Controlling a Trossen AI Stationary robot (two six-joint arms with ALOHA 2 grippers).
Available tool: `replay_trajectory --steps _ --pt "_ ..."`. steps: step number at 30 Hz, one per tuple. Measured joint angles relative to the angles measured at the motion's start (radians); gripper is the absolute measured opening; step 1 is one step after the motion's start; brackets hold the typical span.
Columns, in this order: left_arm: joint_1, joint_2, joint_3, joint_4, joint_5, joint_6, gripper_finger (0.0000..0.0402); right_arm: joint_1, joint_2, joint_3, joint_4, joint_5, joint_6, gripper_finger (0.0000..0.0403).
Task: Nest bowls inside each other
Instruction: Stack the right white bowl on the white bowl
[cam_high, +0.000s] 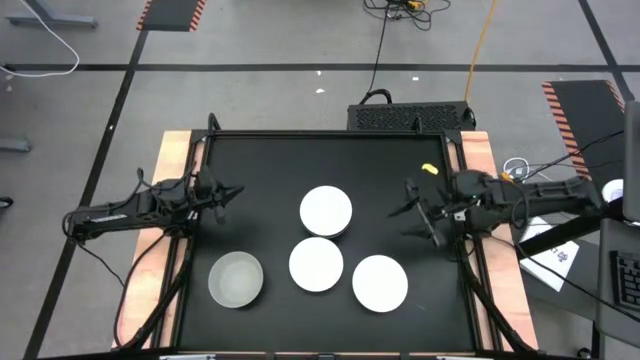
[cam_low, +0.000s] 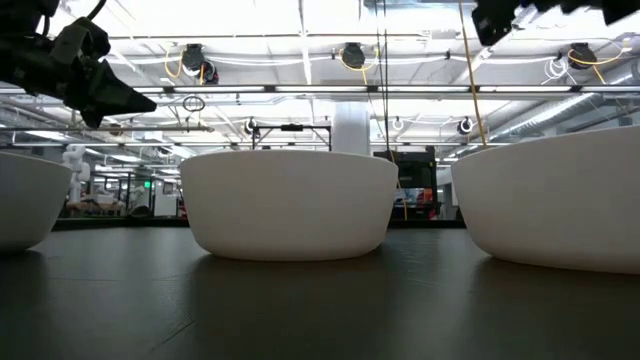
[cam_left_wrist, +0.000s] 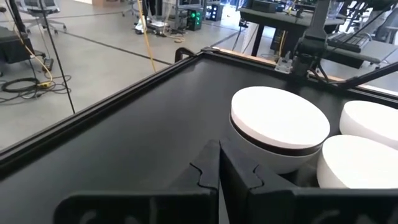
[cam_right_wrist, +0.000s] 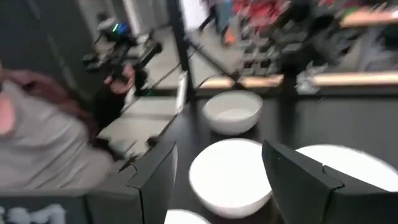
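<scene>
Four bowl spots show in the high view. A stack (cam_high: 326, 211) stands mid-table; in the left wrist view the stack (cam_left_wrist: 280, 127) has a white bowl on top, a dark band under its rim and a white bowl beneath. Two single white bowls (cam_high: 316, 264) (cam_high: 380, 283) and a pale grey bowl (cam_high: 236, 279) rest on their bases nearer the front edge. My left gripper (cam_high: 225, 192) (cam_left_wrist: 219, 149) hovers shut, left of the stack. My right gripper (cam_high: 412, 210) (cam_right_wrist: 221, 149) hovers open, right of the stack, above the table.
The black table top has a raised rim (cam_high: 330, 134) all round. A small yellow object (cam_high: 429, 168) lies near the far right corner. Bare table lies between the stack and the far rim. In the low view, bowls (cam_low: 290, 205) (cam_low: 560, 205) fill the foreground.
</scene>
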Motion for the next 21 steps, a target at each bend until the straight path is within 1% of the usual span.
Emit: replay_trajectory --steps 2,5,11,16,21 --pt "0.000 0.000 0.000 0.000 0.003 0.002 0.0003 0.046 0.035 0.035 -0.045 0.012 0.003 0.0228" --pt "0.000 0.000 0.000 0.006 0.021 0.012 0.0004 0.122 0.071 0.063 -0.048 0.065 0.011 0.0228" --pt "0.000 0.000 0.000 0.007 0.023 0.013 0.0014 0.245 0.105 0.085 -0.047 0.193 0.035 0.0228" --pt "0.000 0.000 0.000 0.007 0.027 0.013 0.0003 0.325 0.134 0.086 -0.044 0.297 0.082 0.0228" --pt "0.000 0.000 0.000 0.007 0.034 0.014 0.0017 0.379 0.191 0.086 -0.053 0.369 0.178 0.0228"
